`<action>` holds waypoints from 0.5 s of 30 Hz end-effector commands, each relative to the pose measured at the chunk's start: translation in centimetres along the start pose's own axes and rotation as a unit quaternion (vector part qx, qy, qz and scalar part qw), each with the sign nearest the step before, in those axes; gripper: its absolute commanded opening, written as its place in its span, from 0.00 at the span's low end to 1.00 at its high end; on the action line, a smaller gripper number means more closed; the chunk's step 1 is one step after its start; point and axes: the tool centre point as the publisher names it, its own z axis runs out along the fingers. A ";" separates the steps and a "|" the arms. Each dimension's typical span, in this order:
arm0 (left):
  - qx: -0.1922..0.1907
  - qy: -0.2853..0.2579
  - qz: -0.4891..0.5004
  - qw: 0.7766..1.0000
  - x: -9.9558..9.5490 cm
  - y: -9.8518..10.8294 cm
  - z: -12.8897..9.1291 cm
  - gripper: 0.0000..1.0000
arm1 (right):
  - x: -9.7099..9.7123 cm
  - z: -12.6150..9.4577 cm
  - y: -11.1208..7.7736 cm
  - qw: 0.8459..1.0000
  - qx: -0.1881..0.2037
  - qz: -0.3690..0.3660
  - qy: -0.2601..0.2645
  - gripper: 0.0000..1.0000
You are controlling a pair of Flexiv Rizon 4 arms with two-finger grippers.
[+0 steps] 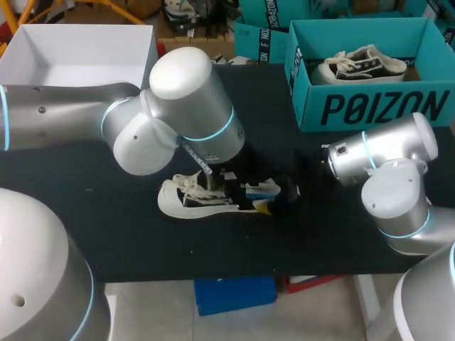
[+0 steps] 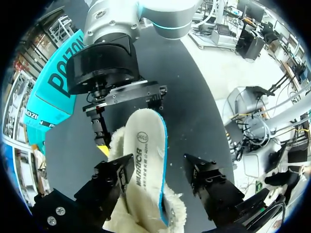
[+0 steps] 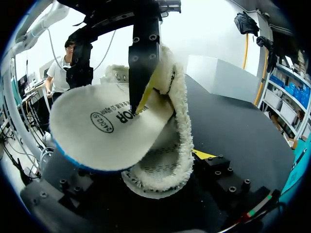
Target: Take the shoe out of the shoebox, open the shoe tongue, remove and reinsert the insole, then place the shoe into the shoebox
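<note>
- My left tool is spread wide. The insole stands up between its fingers. One finger touches the insole's edge and the other is apart from it, so nothing is pinched.
- The insole looks thin, light and bendy. It curls over where it sticks out of the shoe. I think the best hold is a flat pinch on both faces near its free end. A soft pinch should keep it from folding.
- The shoe lies on the table, just under the left tool. It is fluffy and soft inside, and the sole looks stiffer. It is likely light, so it may slide when the insole is pushed in. It needs holding at the heel.
- My right tool is at the shoe's heel end. I cannot tell if it grips.
- The shoebox sits well apart, beyond the right tool.
</note>
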 end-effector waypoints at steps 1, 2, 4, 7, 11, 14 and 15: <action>0.003 0.002 0.003 1.000 -0.5 -0.3 0.9 0.59 | -0.2 0.4 -0.3 1.000 0.001 0.001 -0.001 0.00; 0.003 0.002 0.004 1.000 -0.5 -0.4 0.9 0.56 | -0.2 0.4 -0.3 1.000 0.001 0.001 -0.001 0.00; 0.003 0.002 0.005 1.000 -0.7 -0.4 1.1 0.42 | -0.2 0.4 -0.3 1.000 0.001 0.001 -0.001 0.00; 0.003 0.003 0.007 1.000 -0.9 -0.5 1.3 0.30 | -0.2 0.4 -0.3 1.000 0.001 0.001 -0.001 0.00; 0.002 0.002 0.009 1.000 -1.1 -0.6 1.5 0.06 | -0.2 0.4 -0.3 1.000 0.001 0.001 -0.001 0.00; 0.003 0.001 0.010 1.000 -1.3 -0.8 1.5 0.00 | -0.2 0.4 -0.3 1.000 0.001 0.001 -0.001 0.00; 0.003 0.000 0.010 1.000 -1.4 -0.8 1.5 0.00 | -0.2 0.4 -0.3 1.000 0.001 0.001 -0.001 0.00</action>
